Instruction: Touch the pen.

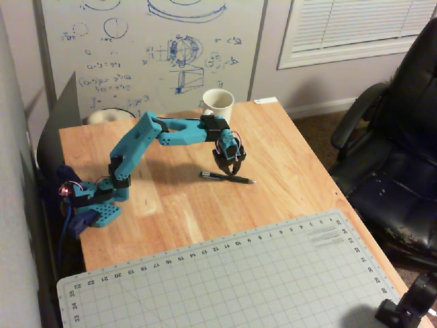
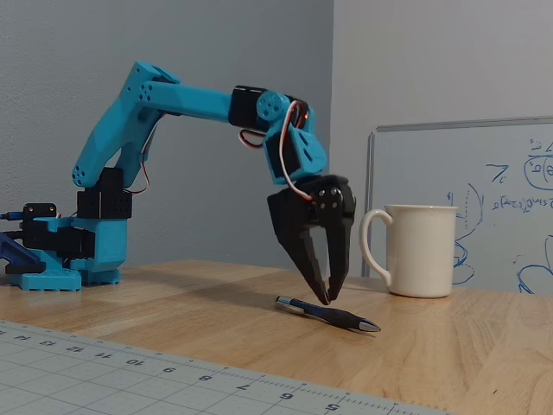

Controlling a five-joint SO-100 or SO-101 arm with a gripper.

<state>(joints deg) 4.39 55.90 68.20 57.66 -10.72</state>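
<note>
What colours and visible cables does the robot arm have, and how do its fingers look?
The arm is bright turquoise plastic with black motor blocks at the joints. Thin red, white and dark cables loop near the wrist. The gripper has two black, tapered, pointed fingers.

Pen [image 1: 228, 178] on table [image 1: 300, 171], mug [image 1: 218, 104] behind, cutting mat [image 1: 225, 280] in front.

We see a blue robot arm [image 1: 147, 140] on the wooden desk [image 1: 293, 164]. Its black pincer [image 1: 229, 169] points down just above the pen [image 1: 228, 178]. A white mug [image 1: 218, 104] stands behind it.
</note>
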